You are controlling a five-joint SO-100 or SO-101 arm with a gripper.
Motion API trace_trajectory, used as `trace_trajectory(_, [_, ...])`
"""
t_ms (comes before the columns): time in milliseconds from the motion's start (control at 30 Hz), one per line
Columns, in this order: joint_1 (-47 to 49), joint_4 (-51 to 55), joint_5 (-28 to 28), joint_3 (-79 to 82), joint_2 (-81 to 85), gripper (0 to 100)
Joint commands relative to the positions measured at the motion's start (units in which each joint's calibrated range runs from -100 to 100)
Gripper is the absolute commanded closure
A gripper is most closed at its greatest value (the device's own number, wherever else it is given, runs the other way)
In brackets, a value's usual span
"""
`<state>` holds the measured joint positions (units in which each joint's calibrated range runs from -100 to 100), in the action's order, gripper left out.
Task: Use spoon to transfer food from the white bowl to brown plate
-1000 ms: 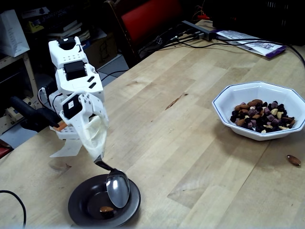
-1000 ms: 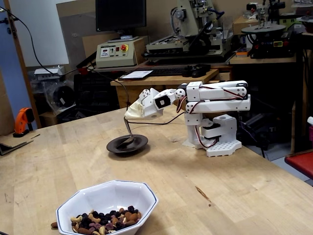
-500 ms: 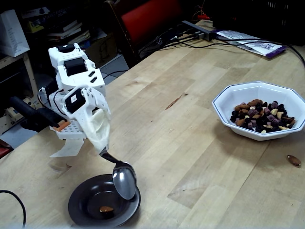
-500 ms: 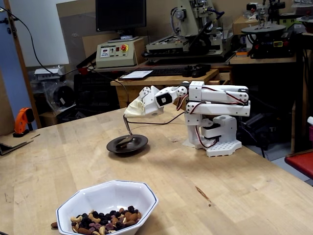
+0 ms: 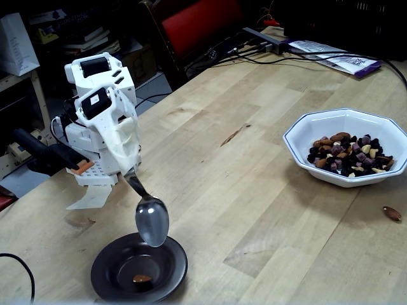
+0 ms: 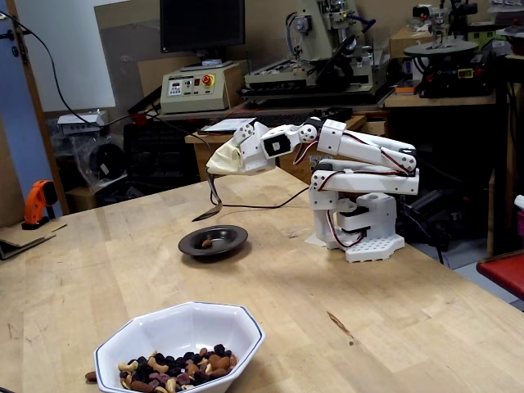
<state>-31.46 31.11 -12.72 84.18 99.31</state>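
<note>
The brown plate [image 5: 138,267] sits at the near edge of the wooden table [image 5: 254,190] in a fixed view. One almond [image 5: 142,278] lies in the plate, on the side toward the camera.

The spoon [image 5: 151,219] hangs in the air just above the plate and does not touch it. Its round end points down and looks empty. Its thin handle goes up to the gripper [image 5: 129,170], behind the plate. The gripper is closed tight on the spoon handle, with a pale cover wrapped round the fingers. The white arm [image 5: 102,121] stands behind the plate, at the table's edge.

Well apart from the plate, far off to the right in this view, is the white bowl [image 5: 346,146]. It holds the food [image 5: 348,154], a mix of brown nuts, pale nuts and dark fruit bits. One loose almond [image 5: 392,213] lies on the table just in front of the bowl.

In a fixed view from the other side, the bowl [image 6: 178,348] is nearest, with the food [image 6: 176,375] in it. The plate [image 6: 214,241] lies farther back, with the almond [image 6: 207,242] in it. The spoon [image 6: 211,209] hangs just above the plate, under the gripper [image 6: 216,175]. The arm's base [image 6: 360,221] stands to the right of the plate. Behind the table there is a monitor [image 6: 201,24] and workshop machines [image 6: 327,49].
</note>
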Motion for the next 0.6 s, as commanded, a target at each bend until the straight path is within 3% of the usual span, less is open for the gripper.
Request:
trace_trajectory(0, [0.6, 0.9, 2.4, -4.9, 0.7, 96])
trace_trajectory(567, [0.6, 6.7, 8.4, -4.9, 0.7, 95])
